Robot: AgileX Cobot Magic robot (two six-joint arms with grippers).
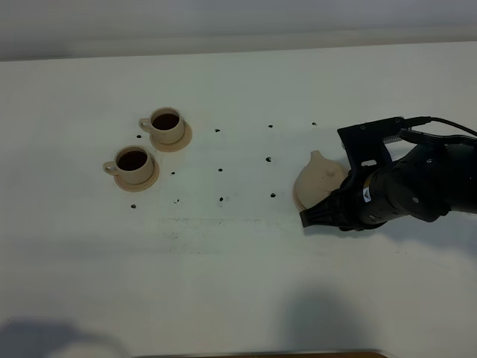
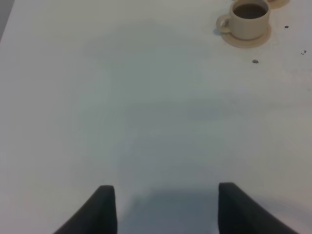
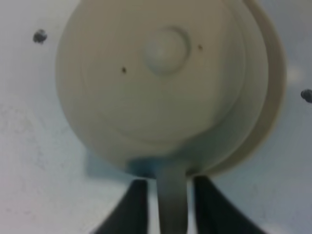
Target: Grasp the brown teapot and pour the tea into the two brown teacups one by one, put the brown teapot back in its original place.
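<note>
Because the brown teapot [image 1: 319,181] sits at centre right of the high view, right under my right gripper [image 1: 311,217], everything turns on how its loop handle [image 3: 171,195] lies to my jaws: in the right wrist picture the handle runs straight down the lower middle of the frame and passes between my two dark fingers [image 3: 130,207], one on either side, close against it. Whether they are pinching it or only flanking it I cannot tell. The pot's long axis, handle to spout, points away from me, with the spout [image 1: 316,155] toward the top of the high view. Beneath the pot the rim of the tan coaster disc [image 3: 270,92] shows along the right side of the wrist frame, so the pot looks to be on or just above its place. Both teacups [image 1: 165,124] [image 1: 133,164] stand on saucers at upper left of the high view, well apart from the pot, each showing dark inside, so pouring seems done. My left gripper [image 2: 161,207] hangs jaws apart over bare table [image 2: 146,97], holding nothing, with one cup at the upper right of its frame.
</note>
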